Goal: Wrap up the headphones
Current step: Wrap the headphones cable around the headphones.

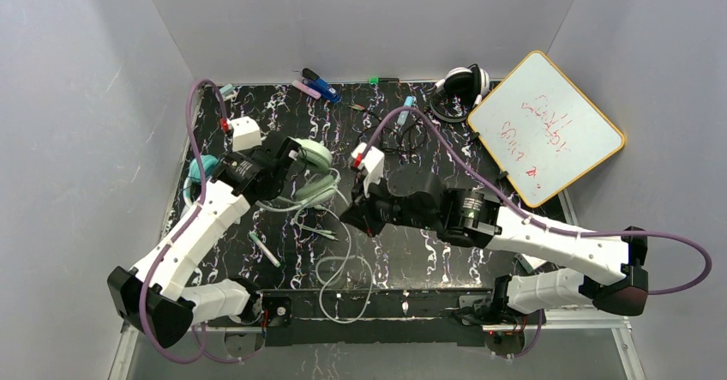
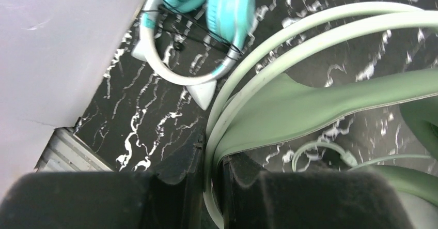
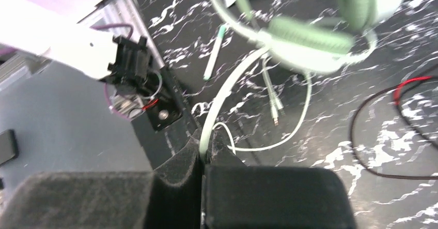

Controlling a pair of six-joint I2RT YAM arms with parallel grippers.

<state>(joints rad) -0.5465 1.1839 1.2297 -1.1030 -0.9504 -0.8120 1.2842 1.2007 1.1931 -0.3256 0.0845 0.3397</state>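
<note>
My left gripper (image 2: 214, 151) is shut on the headband of the mint-green headphones (image 2: 320, 100), held above the mat at centre left (image 1: 313, 155). Their pale cable (image 3: 225, 92) runs down to my right gripper (image 3: 202, 149), which is shut on it near the middle of the table (image 1: 350, 217). The rest of the cable lies in loose loops toward the near edge. The teal headphones (image 2: 227, 6) with the white band lie by the left wall (image 1: 201, 170). The black-and-white headphones (image 1: 463, 80) rest at the back right.
A whiteboard (image 1: 544, 127) with red writing leans at the right. Pens and markers (image 1: 321, 84) lie along the back edge. One pale pen (image 1: 264, 249) lies on the mat near the left arm. A thin black and red cable (image 3: 361, 115) curls right of centre.
</note>
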